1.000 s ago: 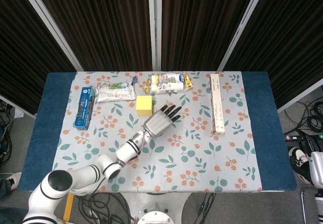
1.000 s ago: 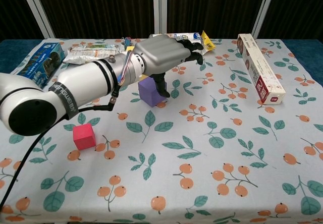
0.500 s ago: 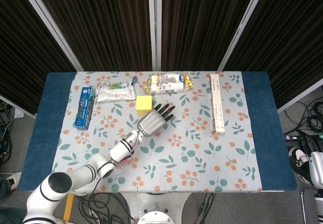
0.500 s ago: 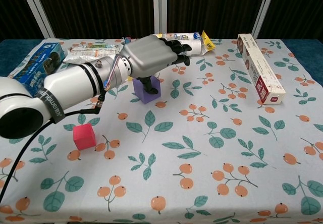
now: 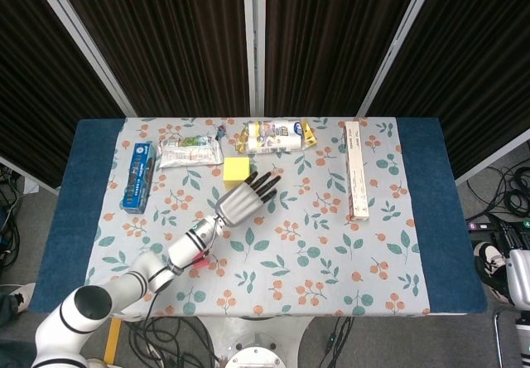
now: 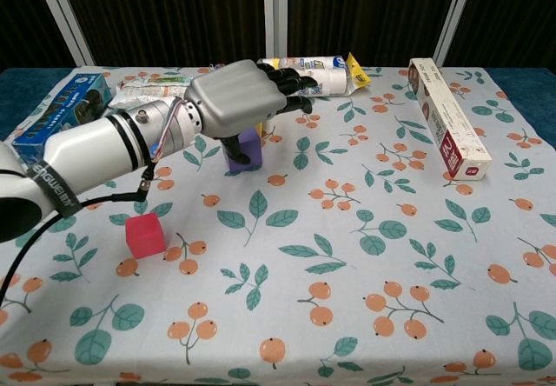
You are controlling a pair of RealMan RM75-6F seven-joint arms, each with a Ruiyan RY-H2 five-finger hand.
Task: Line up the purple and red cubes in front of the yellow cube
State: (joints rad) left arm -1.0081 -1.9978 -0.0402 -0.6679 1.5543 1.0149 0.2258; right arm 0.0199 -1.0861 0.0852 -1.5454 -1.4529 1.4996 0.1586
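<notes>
The yellow cube point(image 5: 236, 170) stands at the back middle of the table. Just in front of it my left hand point(image 5: 244, 200) stretches flat, fingers spread, and covers the purple cube in the head view. From the chest, the purple cube point(image 6: 247, 149) rests on the cloth under that hand point(image 6: 236, 99). The thumb hangs down against the cube's front left side, and the other fingers reach out over its top without curling round it. The red cube point(image 6: 145, 235) sits alone nearer the front left, beside my forearm. My right hand shows at the right edge of the head view.
A blue box point(image 5: 138, 176) lies at the left and a snack packet point(image 5: 190, 150) to the right of it. A white wrapped pack point(image 5: 274, 136) sits at the back centre. A long carton point(image 6: 447, 129) runs along the right side.
My left hand has drawn back to the left across the purple cube. The cube itself has shifted a little left with it. The red cube has not moved.
</notes>
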